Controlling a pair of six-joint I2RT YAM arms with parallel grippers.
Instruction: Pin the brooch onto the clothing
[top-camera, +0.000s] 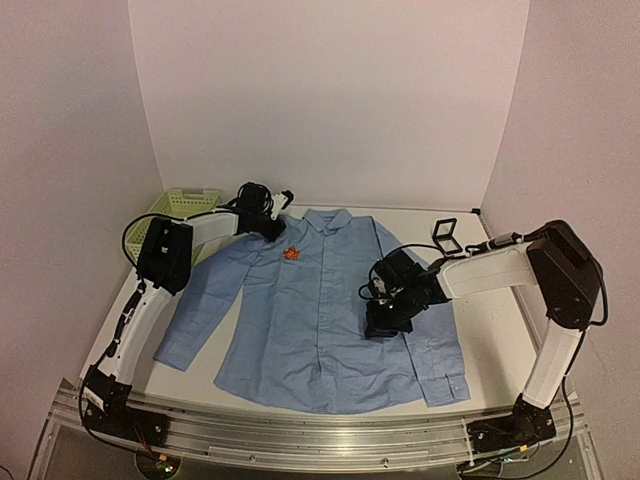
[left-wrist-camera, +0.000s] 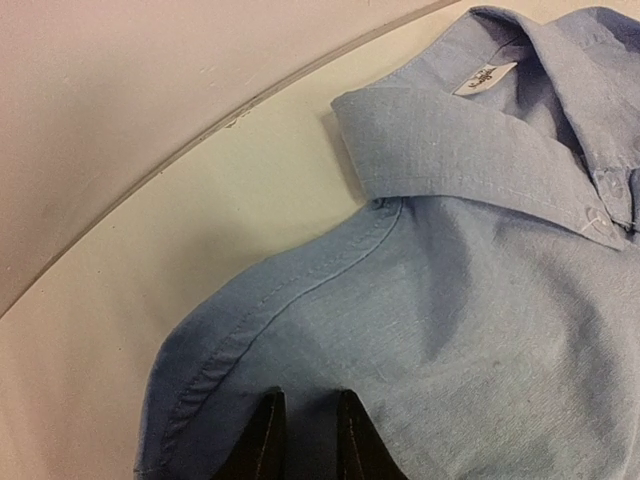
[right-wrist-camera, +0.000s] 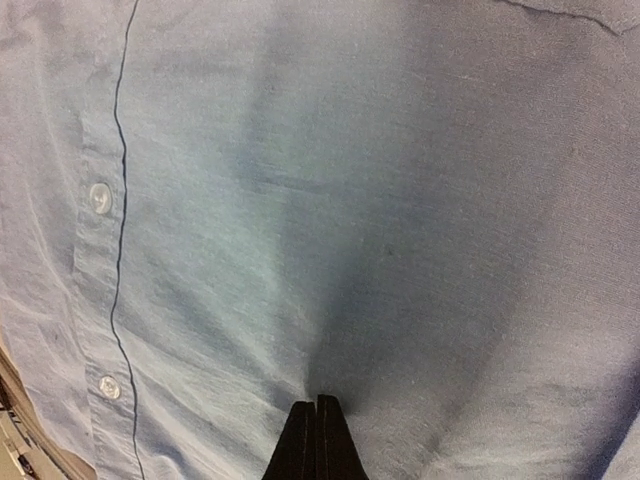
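Note:
The clothing (top-camera: 320, 330), a light blue button-up shirt, lies flat on the table with its collar at the far side. The brooch (top-camera: 291, 253), a tiny orange-red leaf, sits on the shirt's chest just below the collar, left of the placket. My left gripper (top-camera: 272, 226) is down on the shirt's shoulder next to the collar (left-wrist-camera: 470, 140). In the left wrist view its jaws (left-wrist-camera: 307, 400) stand narrowly apart with fabric between them. My right gripper (top-camera: 383, 325) rests on the shirt's right front panel. Its jaws (right-wrist-camera: 317, 403) are together, and creases in the cloth (right-wrist-camera: 350, 200) run into the tips.
A pale green basket (top-camera: 185, 203) stands at the back left, behind the left arm. A small black square box (top-camera: 445, 236) lies on the table at the back right, beyond the shirt's sleeve. White walls close the table in on three sides.

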